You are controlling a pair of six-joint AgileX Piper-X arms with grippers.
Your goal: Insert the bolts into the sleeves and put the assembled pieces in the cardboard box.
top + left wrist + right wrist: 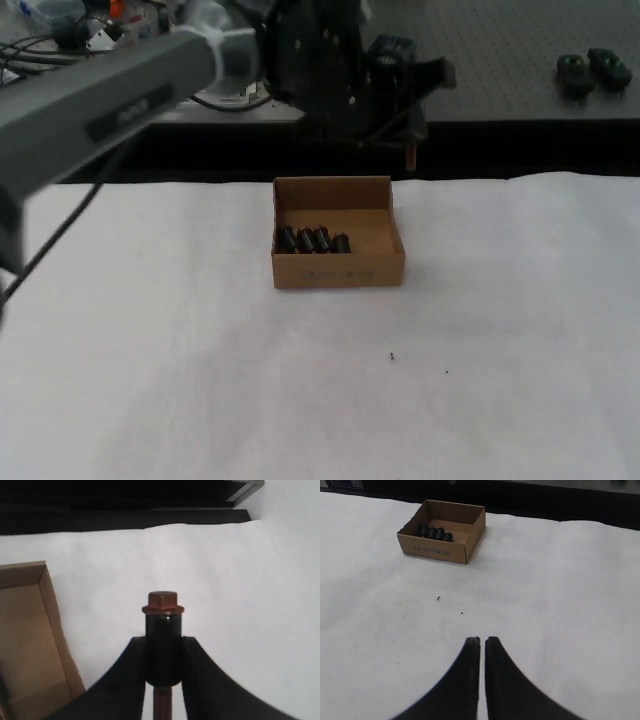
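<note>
Our left gripper (pixel 163 644) is clamped on a sleeve (pixel 162 630) with the bolt (pixel 162 601) already through it. So we judge that the joining is done and the step in hand is the carrying to the box (pixel 50 610). The box is near, but not yet under this piece; four pieces (pixel 312 240) lie in a row inside. Next we should bring the piece over the free floor, lower it and let go. Our right gripper (pixel 482 641) has its fingers together, empty, above the cloth (pixel 560 605), well apart from the box.

Beyond pieces (pixel 312 240), box (pixel 338 272) floor seemingly free.
</note>
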